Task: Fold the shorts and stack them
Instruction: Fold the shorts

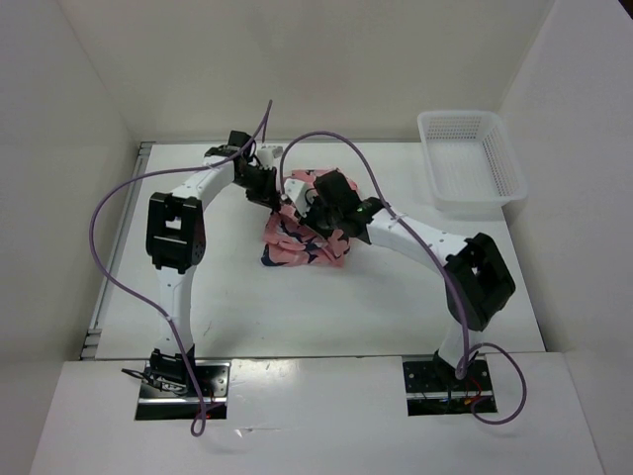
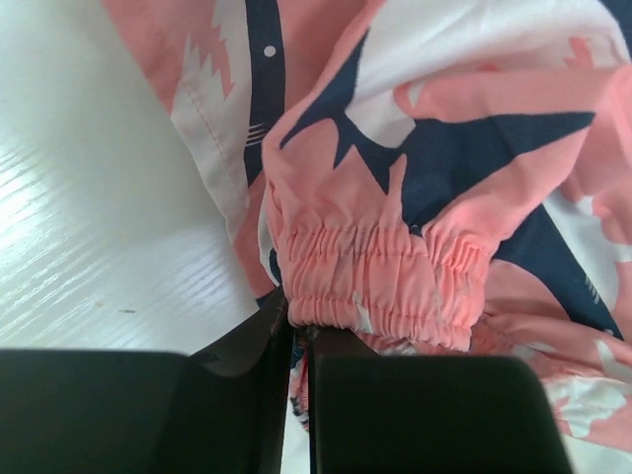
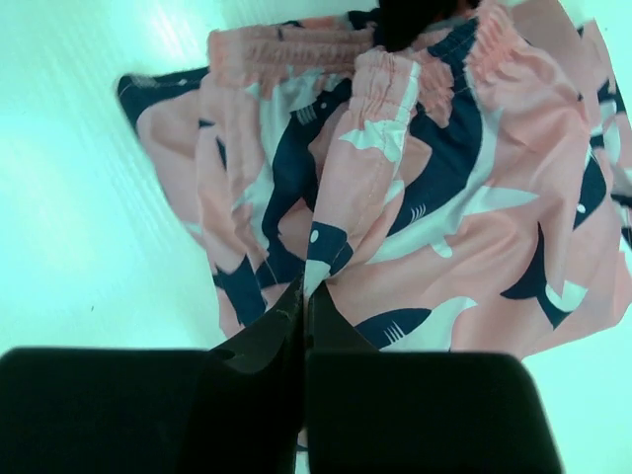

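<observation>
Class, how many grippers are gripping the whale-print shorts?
2: the left gripper pinches the shorts at the elastic waistband; the right gripper pinches a fabric fold below it.

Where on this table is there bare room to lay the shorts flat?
Widest bare patch: the near strip of table between the shorts and its front edge. A smaller one lies between the shorts and the basket. The middle is crowded: left hand and right hand both pinch the cloth there.
</observation>
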Controlling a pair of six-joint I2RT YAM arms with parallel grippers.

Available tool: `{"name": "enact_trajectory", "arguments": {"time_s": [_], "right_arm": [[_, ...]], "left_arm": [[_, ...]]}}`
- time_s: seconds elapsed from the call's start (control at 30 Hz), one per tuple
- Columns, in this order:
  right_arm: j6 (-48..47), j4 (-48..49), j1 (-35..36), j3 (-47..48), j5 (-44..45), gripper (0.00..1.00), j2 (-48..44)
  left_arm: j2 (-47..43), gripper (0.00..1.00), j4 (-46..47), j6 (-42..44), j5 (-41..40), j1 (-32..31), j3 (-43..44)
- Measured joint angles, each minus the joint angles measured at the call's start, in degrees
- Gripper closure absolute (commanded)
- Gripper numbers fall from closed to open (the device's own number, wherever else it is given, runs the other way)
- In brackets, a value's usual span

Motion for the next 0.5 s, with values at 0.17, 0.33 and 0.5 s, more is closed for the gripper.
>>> {"name": "enact_trajectory", "arguments": {"time_s": [0.17,0.33,0.5], "right_arm": [[-2.45,2.27,0.74,-5.77,-2.27,0.60,-2.86],[-4.39,0.94,4.22,-7.23,-4.74,0.47,-1.16],[-3.48,0.90,4.92,-4.13,-5.27,0.47,0.22]], "left_arm": [[0.09,0.90,-0.52,-0.11,0.83,0.02,0.63],[1.62,0.78,1.14,0.09,-1.60,1.62,0.61],[1.84,0.37,1.29,0.52,-2.27,2.45,0.35]]}}
